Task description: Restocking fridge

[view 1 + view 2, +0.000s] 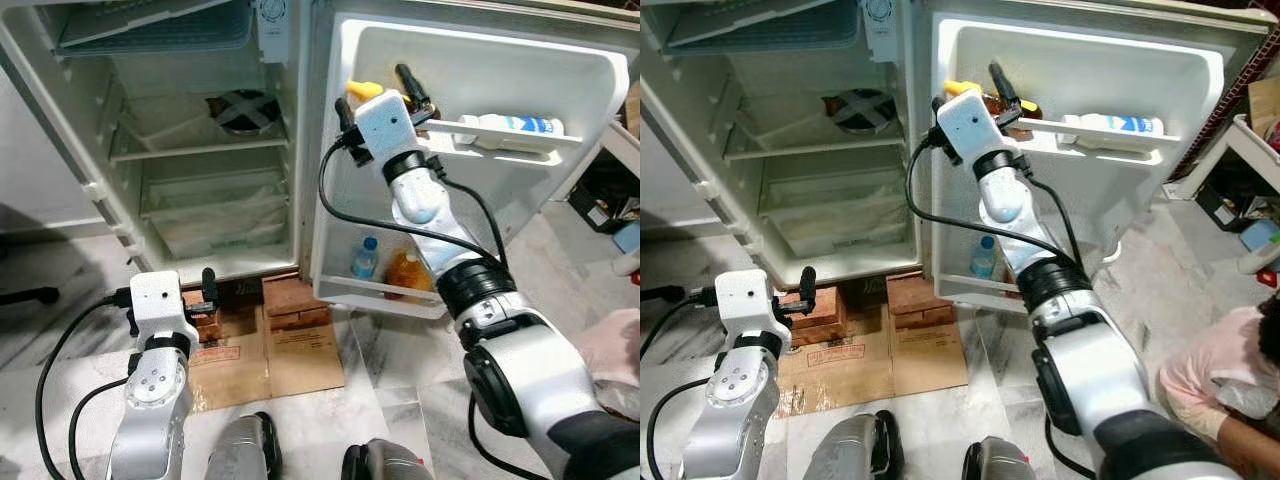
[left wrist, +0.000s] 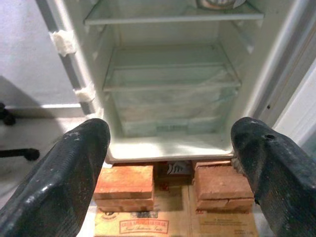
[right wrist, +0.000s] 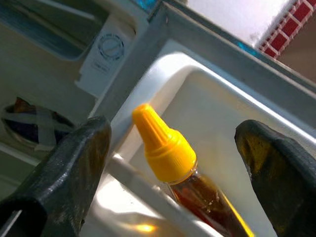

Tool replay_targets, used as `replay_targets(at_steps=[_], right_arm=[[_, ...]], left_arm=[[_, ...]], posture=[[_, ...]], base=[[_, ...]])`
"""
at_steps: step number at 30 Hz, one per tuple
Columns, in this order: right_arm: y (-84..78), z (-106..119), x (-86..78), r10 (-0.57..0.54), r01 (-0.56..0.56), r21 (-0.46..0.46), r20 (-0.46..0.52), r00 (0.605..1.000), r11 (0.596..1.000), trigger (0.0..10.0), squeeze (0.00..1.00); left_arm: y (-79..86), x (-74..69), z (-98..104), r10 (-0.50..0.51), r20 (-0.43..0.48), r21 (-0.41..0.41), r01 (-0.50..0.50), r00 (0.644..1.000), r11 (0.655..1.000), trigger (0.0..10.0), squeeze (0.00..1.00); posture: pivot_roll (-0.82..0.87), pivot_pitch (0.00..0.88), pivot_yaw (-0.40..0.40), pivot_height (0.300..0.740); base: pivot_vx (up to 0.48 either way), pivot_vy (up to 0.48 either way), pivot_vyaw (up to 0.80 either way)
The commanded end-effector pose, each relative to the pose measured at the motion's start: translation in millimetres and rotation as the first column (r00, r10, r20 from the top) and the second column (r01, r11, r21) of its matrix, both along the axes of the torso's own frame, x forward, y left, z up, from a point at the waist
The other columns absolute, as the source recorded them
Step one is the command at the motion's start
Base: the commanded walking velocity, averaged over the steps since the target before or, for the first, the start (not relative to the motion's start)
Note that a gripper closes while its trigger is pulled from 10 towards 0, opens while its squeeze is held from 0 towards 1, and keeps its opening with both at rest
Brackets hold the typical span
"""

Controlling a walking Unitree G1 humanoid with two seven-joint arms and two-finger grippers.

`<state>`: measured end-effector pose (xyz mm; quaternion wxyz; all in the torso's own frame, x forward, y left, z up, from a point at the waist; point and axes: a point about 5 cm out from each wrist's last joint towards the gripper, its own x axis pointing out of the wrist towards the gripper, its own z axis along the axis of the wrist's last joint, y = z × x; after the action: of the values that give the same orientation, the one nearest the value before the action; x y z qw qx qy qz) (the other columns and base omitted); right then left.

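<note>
Right claw is raised to the upper shelf of the open fridge door, its two black fingers spread wide on either side of an amber bottle with a yellow cap; the fingers stand apart from the bottle and do not grip it. That bottle leans tilted in the upper door shelf, behind its white rail, near the hinge side. Further along the same shelf a white bottle with a blue label lies on its side. In the bottom door shelf stand a small clear bottle with a blue cap and an orange bottle, just beside each other. Left claw hangs low before the fridge, fingers wide apart and holding nothing, facing the clear crisper drawer. Bricks prop the fridge above flattened cardboard on the floor. A person in pink crouches at the robot's right.
</note>
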<state>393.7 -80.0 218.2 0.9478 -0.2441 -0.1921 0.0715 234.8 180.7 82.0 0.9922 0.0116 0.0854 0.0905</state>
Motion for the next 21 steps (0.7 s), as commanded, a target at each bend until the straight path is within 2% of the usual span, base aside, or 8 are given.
replay_targets(at_steps=[1, 6, 11, 15, 18, 21], right_arm=[[-4.2, 5.6, 3.1, -0.031, 0.031, 0.028, -0.002, 1.0, 0.999, 10.0, 0.0], [-24.8, 3.3, 11.5, -0.193, 0.201, 0.117, -0.076, 0.978, 0.973, 10.0, 0.0], [-38.6, -1.9, 13.3, -0.268, 0.278, 0.105, -0.104, 0.958, 0.955, 10.0, 0.0], [-56.0, -13.6, 14.0, -0.331, 0.358, 0.135, -0.185, 0.925, 0.924, 10.0, 0.0], [-57.1, -10.6, 13.1, -0.321, 0.341, 0.139, -0.153, 0.935, 0.93, 10.0, 0.0], [-51.7, -5.6, 11.7, -0.254, 0.275, 0.199, -0.125, 0.959, 0.941, 10.0, 0.0]], left_arm=[[1.5, -1.0, 2.0, -0.002, 0.0, 0.01, 0.002, 1.0, 1.0, 10.0, 0.0], [2.3, -3.5, 2.8, 0.005, -0.004, 0.013, -0.005, 1.0, 1.0, 10.0, 0.0], [2.8, -4.6, 2.9, 0.007, -0.007, 0.013, -0.007, 1.0, 1.0, 10.0, 0.0], [2.6, -4.5, 2.7, 0.002, -0.01, 0.012, -0.002, 1.0, 1.0, 10.0, 0.0], [2.3, -4.0, 2.5, -0.001, -0.011, 0.013, 0.001, 1.0, 1.0, 10.0, 0.0], [2.3, -3.7, 2.6, -0.002, -0.011, 0.013, 0.002, 1.0, 1.0, 10.0, 0.0]], posture=[[0.14, 0.139, -0.045, 0.74], [0.15, 0.145, -0.048, 0.74], [0.15, 0.146, -0.047, 0.74], [0.14, 0.146, -0.045, 0.74], [0.14, 0.144, -0.044, 0.74], [0.14, 0.142, -0.043, 0.74]], base=[[0.0, 0.0, 0.0], [0.0, 0.0, 0.0], [0.0, 0.0, 0.0], [0.0, 0.0, 0.0], [0.0, 0.0, 0.0], [0.0, 0.0, 0.0]])
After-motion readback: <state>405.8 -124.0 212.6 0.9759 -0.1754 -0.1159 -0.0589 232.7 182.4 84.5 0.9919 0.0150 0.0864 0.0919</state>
